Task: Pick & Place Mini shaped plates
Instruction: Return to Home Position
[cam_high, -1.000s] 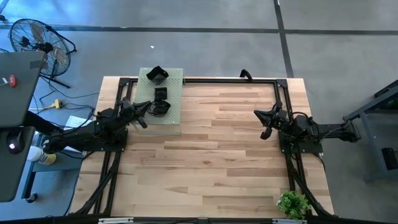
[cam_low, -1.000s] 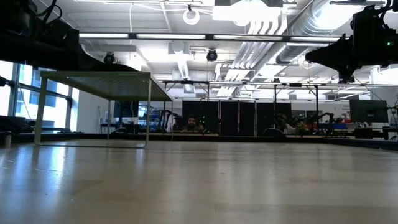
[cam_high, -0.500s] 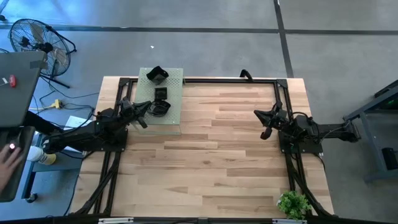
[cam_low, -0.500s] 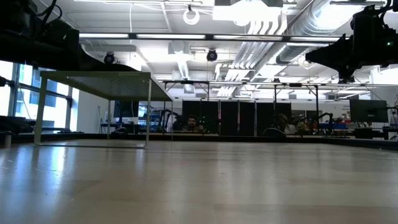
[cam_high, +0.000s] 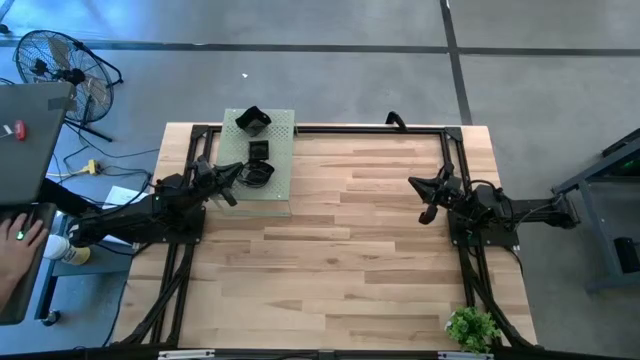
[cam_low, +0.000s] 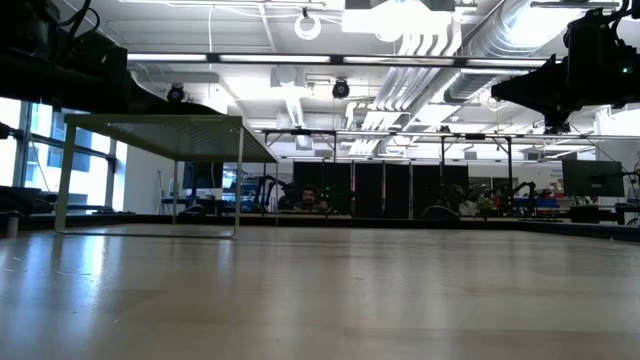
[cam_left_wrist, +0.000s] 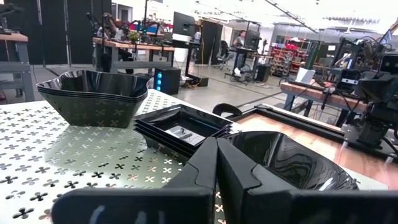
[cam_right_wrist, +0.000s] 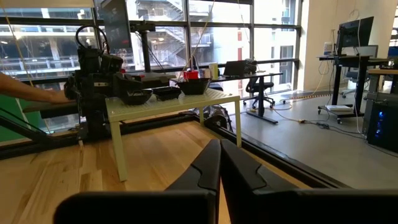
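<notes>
From above, the plates sit stacked on the shelf at the table's eleven o'clock, left claw just beside them at ten, right claw at two. Both wrist views show the claws pressed together.

A big, bright workshop room.
The smooth grey concrete floor has dark lines across it, and a round black wire fan stands on it. Daylight comes through tall glass windows. Overhead run white round pipes and long bright lamps. A black office chair stands by a desk.
</notes>
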